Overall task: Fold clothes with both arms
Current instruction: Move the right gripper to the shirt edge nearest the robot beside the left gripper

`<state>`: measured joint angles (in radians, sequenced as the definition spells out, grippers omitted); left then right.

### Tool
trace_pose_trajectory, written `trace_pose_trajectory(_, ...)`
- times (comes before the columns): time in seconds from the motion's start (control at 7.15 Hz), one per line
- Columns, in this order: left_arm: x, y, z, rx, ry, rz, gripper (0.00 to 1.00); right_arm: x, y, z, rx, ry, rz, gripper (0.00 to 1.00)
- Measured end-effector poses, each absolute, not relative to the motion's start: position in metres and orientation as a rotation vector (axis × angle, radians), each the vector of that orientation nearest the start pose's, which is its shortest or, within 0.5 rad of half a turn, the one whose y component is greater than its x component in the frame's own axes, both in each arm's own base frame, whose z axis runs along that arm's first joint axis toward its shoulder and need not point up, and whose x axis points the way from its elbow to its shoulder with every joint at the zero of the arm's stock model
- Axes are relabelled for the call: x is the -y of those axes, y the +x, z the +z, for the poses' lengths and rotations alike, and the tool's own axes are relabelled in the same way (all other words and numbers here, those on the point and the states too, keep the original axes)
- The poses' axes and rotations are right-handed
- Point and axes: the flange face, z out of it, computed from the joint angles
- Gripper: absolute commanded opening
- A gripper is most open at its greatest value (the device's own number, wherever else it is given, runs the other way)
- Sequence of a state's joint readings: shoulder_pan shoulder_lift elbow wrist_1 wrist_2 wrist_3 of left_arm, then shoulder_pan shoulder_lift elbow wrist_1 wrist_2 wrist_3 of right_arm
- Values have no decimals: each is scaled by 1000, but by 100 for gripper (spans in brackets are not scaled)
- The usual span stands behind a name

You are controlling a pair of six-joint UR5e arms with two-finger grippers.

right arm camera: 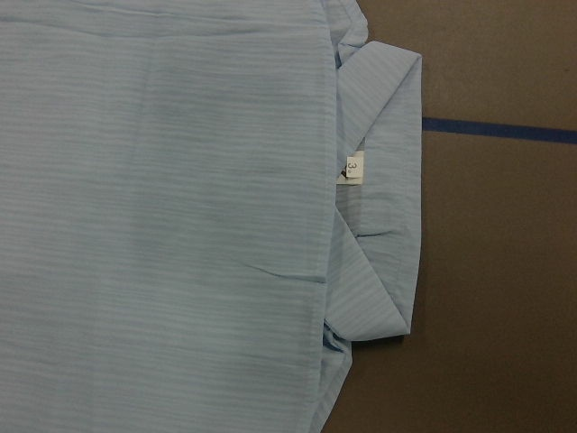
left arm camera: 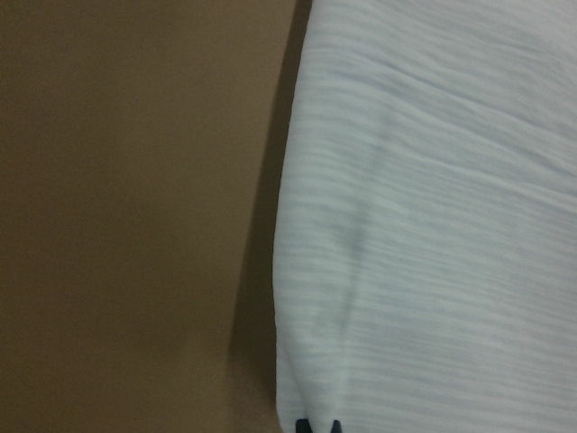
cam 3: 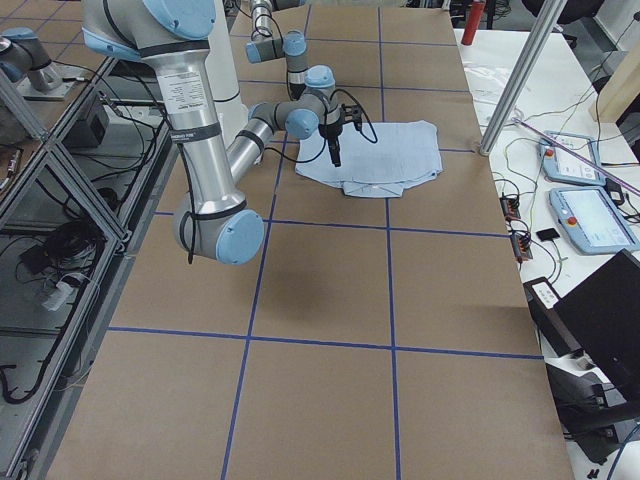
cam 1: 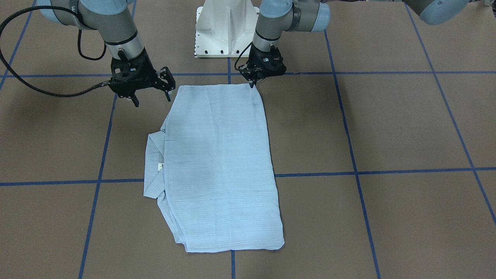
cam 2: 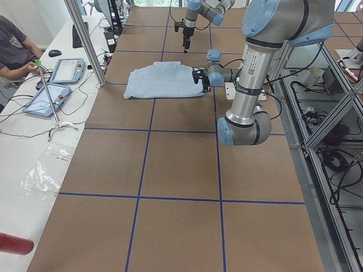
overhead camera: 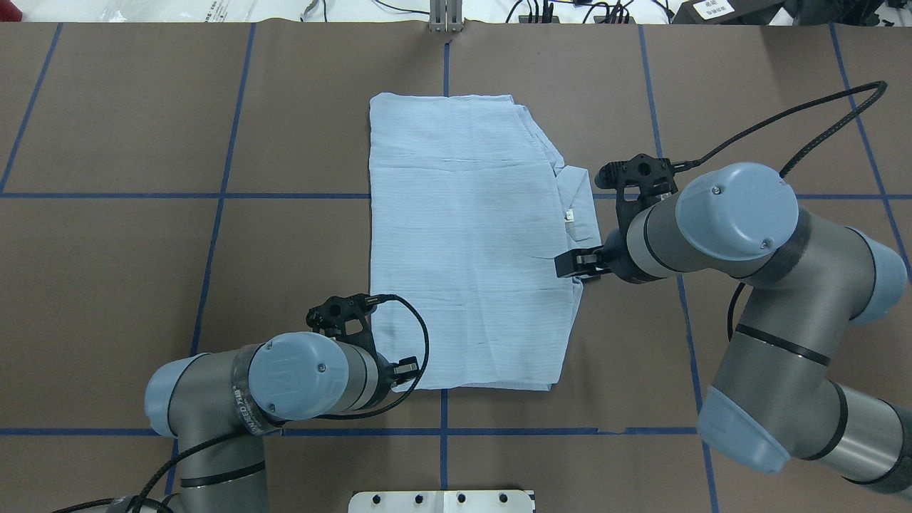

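The light-blue striped shirt (cam 1: pixel 221 162) lies folded into a long rectangle in the middle of the table (overhead camera: pixel 463 242). Its collar (cam 1: pixel 153 166) sticks out on the robot's right side and shows with a small white label in the right wrist view (right arm camera: pixel 388 225). My left gripper (cam 1: pixel 254 83) is at the shirt's near-left corner. Its fingertips (left arm camera: pixel 315 426) are together on the cloth edge, and a small ridge of cloth runs to them. My right gripper (cam 1: pixel 152 99) is open and empty, a little above the table beside the shirt's near-right corner.
The white pedestal base (cam 1: pixel 226 31) stands just behind the shirt's near edge. Blue tape lines (cam 1: pixel 348 173) cross the brown table. An operators' bench with tablets (cam 2: pixel 62 73) and a metal post (cam 2: pixel 85 39) lies beyond the far edge.
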<state>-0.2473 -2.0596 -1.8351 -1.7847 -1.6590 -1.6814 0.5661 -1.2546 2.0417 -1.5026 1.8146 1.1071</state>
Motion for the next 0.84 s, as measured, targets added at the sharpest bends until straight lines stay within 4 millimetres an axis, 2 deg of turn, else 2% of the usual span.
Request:
trace_pose_trajectory(0.14, 274, 574, 242, -978, -15, -288, 0, 374, -415, 275, 869, 175, 48, 100)
trace_pose_trajectory(0.56, 277, 573, 236, -990, -12, -292, 0, 304, -478, 271, 891, 46, 291, 100)
trace_pose_trajectory(0.7, 279, 572, 236, -991, -10, -295, 0, 287, -495, 276, 876, -4, 376, 100)
trace_pose_trajectory(0.84, 280, 571, 235, -993, -9, -297, 0, 280, -510, 284, 853, -55, 470, 100)
